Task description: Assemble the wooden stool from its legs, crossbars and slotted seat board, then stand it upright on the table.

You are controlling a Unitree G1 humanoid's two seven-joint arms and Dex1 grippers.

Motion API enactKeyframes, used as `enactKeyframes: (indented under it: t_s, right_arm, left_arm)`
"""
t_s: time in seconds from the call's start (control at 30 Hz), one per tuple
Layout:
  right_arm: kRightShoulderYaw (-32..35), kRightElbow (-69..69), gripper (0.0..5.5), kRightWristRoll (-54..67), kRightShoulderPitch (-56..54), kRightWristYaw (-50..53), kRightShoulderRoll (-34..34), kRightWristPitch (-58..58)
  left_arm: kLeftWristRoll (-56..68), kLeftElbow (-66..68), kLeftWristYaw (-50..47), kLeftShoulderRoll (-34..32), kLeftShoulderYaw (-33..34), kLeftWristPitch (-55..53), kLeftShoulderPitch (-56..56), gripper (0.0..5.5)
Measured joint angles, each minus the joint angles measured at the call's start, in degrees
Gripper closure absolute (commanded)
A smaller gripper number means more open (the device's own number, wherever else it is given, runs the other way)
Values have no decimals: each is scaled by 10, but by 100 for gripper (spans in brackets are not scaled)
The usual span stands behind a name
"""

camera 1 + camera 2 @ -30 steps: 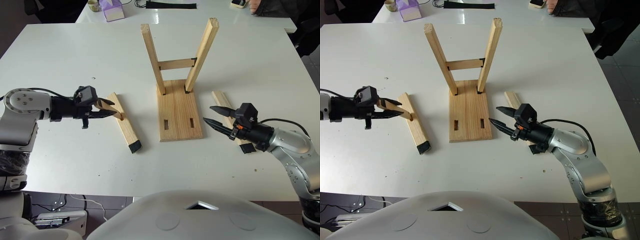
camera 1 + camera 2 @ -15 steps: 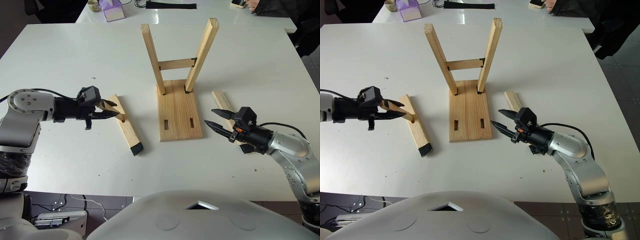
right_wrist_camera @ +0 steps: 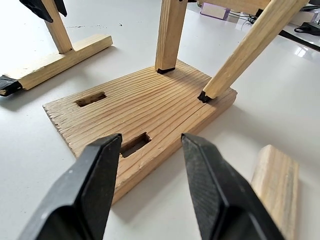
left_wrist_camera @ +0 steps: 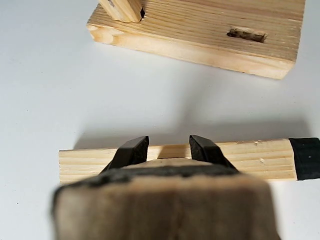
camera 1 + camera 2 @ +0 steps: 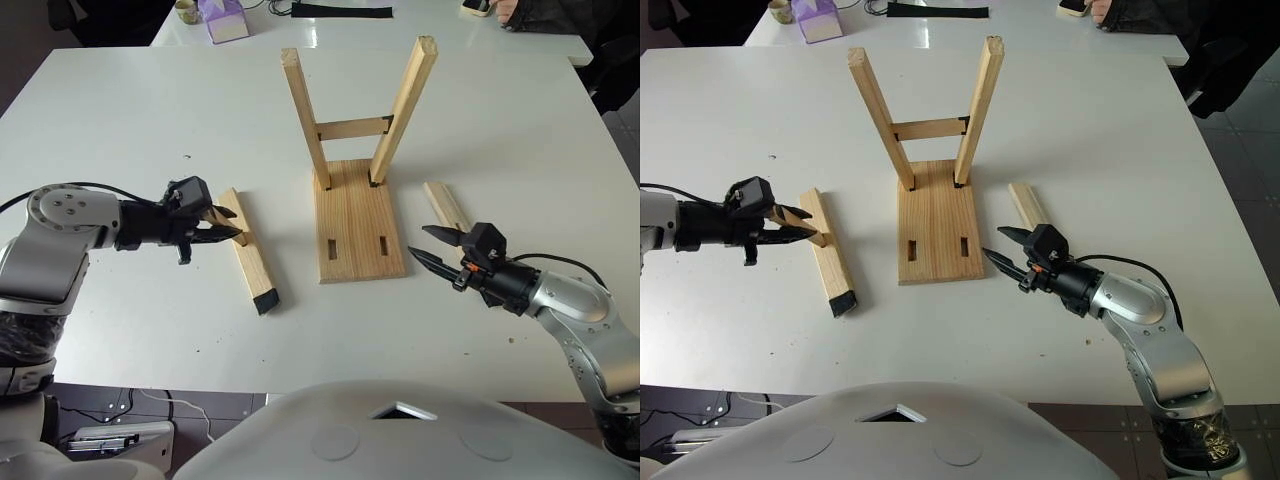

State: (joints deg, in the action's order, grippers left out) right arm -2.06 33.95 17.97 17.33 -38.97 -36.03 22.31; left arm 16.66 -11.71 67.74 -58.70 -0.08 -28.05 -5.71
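Two legs (image 5: 308, 120) stand slotted in the seat board (image 5: 355, 225) mid-tabletop (image 5: 150, 110). Left tool (image 5: 232, 225) grasps the loose leg's (image 5: 250, 265) crossbar (image 5: 810, 231); right tool (image 5: 417, 240) hangs released.

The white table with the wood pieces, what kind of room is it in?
Probably an office or a lab workroom. There is a big white table, and a second table behind it with a tissue box and a cup.

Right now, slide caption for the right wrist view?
Open black two-finger right gripper faces the pale slotted wooden seat board, two wooden legs already socketed, two slots empty.
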Motion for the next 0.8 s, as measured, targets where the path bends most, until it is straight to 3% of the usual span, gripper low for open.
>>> enactKeyframes:
  t_s: [0.27, 0.8]
  right_arm:
    - [-9, 0, 332, -14, 5, 9, 2, 0]
    - [-25, -14, 332, -25, -21, -20, -17, 1]
  left_arm:
    - [-4, -9, 6, -13, -13, 21, 7, 419]
    - [-10, 94, 70, 9, -84, 124, -65, 419]
